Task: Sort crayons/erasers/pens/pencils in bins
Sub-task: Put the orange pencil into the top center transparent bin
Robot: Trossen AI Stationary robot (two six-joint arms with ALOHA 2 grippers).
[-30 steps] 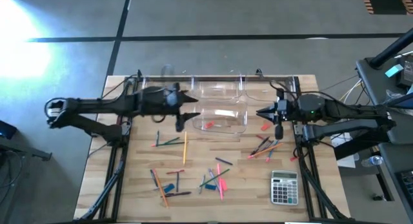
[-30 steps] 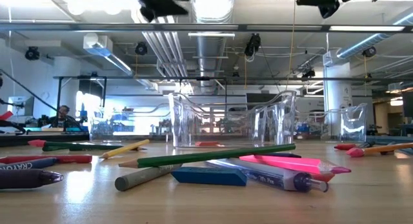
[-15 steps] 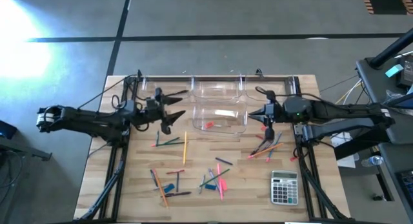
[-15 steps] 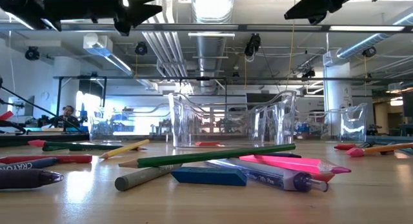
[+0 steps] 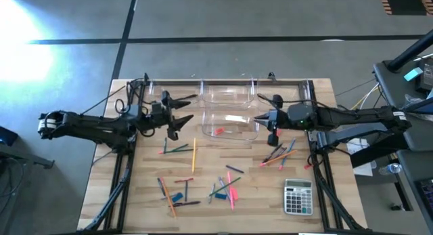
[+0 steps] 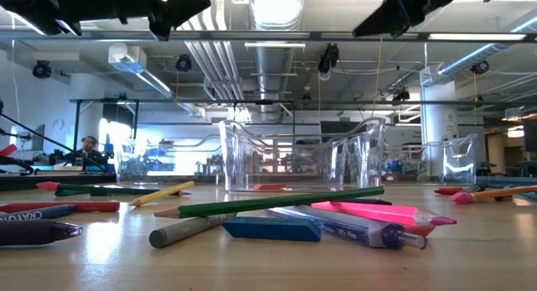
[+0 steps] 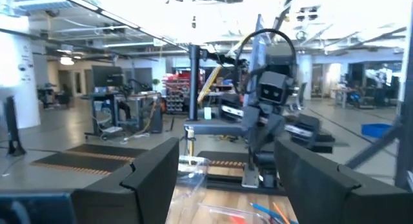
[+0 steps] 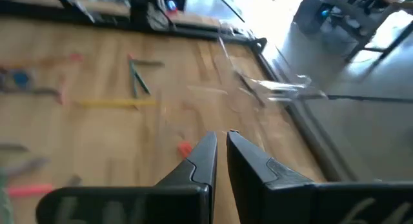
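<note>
Moved: right pincer (image 5: 260, 120) has slid further in toward the near bin's right end since half a second back, when it hung just outside that end; left pincer (image 5: 191, 108) sits where it did then, after drawing back from over the bins a second ago.
Bins: clear tubs at the counter's far middle — the near bin (image 5: 233, 124) holds a pink-red eraser (image 5: 219, 132) and a pale flat piece; the far bin (image 5: 229, 94) shows nothing I can make out; more clear tubs stand to the right in the low view (image 6: 456, 167), contents unclear.
Loose items: pencils (image 5: 193, 156), pens (image 5: 187, 203), crayons (image 5: 220, 191) and a blue eraser (image 5: 177, 196) lie scattered over the near half of the counter (image 5: 142, 187), well apart from the bins; a further cluster (image 5: 279, 154) lies below the right pincer.
Right pincer: fingers (image 8: 208, 161) pressed nearly together, holding nothing — above the counter.
Left pincer: fingers (image 7: 151, 169) spread wide, empty, just left of the bins.
Other: grey calculator (image 5: 298, 196) at the near right corner.
</note>
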